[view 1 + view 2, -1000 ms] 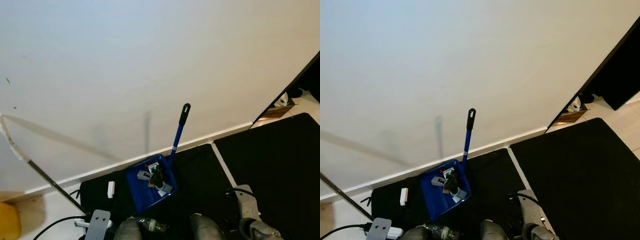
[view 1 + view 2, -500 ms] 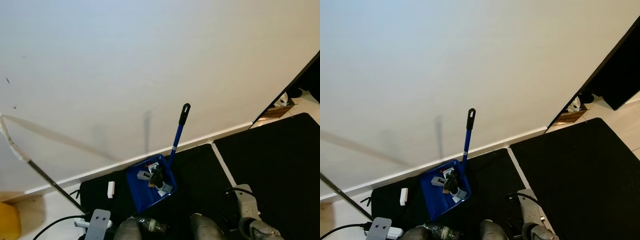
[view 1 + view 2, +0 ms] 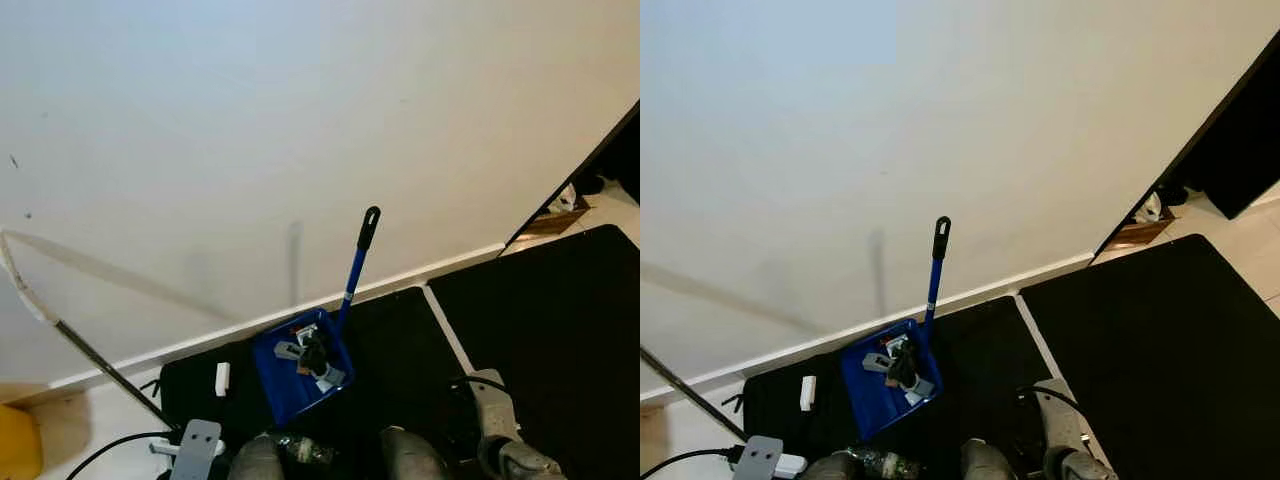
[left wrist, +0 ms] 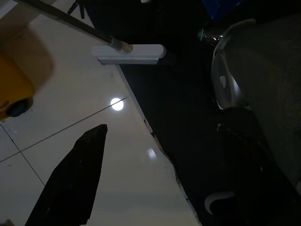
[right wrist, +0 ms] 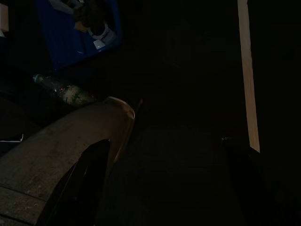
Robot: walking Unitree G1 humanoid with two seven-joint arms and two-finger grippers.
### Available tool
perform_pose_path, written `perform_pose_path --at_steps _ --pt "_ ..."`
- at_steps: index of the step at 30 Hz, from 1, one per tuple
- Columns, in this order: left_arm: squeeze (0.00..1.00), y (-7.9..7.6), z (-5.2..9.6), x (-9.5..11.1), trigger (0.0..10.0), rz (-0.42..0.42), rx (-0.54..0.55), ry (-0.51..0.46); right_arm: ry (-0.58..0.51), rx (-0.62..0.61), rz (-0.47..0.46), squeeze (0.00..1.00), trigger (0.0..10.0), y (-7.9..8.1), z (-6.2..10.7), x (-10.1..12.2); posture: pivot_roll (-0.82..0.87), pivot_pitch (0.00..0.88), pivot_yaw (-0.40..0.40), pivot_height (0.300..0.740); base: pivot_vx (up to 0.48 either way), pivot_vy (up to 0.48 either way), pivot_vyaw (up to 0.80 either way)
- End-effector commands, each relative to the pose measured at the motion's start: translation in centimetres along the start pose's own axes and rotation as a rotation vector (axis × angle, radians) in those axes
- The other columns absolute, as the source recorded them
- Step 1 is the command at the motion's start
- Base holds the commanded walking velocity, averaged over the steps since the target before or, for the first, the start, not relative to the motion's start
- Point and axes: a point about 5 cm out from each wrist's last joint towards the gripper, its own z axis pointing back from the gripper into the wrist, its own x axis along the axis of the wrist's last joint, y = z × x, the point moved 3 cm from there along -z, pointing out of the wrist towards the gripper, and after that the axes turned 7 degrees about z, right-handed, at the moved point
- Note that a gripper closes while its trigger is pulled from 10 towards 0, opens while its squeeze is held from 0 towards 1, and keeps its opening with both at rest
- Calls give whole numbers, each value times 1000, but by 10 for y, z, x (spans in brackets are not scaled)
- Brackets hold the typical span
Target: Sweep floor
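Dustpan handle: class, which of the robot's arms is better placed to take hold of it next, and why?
Probably the right. The dustpan handle leans up toward the robot's right side, nearer the right arm; the left side has the broom pole.

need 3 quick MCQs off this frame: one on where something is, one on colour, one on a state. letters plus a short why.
1. Where does the dustpan sit?
A. on the black mat by the wall
B. on the pale tiles
C. in the left pincer

2. What colour is the dustpan's handle?
A. red with a white tip
B. blue with a black tip
C. all yellow

3. What state is the dustpan in?
A. empty
B. holding debris
C. upside down

Answers:
1 A: it rests on the black mat, just below the baseboard.
2 B: the shaft is blue and ends in a black grip leaning toward the wall.
3 B: small pale and dark scraps lie inside its tray.
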Motion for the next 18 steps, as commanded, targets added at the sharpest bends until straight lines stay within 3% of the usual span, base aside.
perform_pose_path --at_steps 1,18 --pt "0 -7 3 -10 10000 4 -12 29 27 19 15 0 10000 4 2 -9 66 104 -73 740 0 0 0" --pt "0 -8 2 -8 10000 5 -13 26 34 6 4 0 10000 3 2 -10 72 79 -69 740 0 0 0"
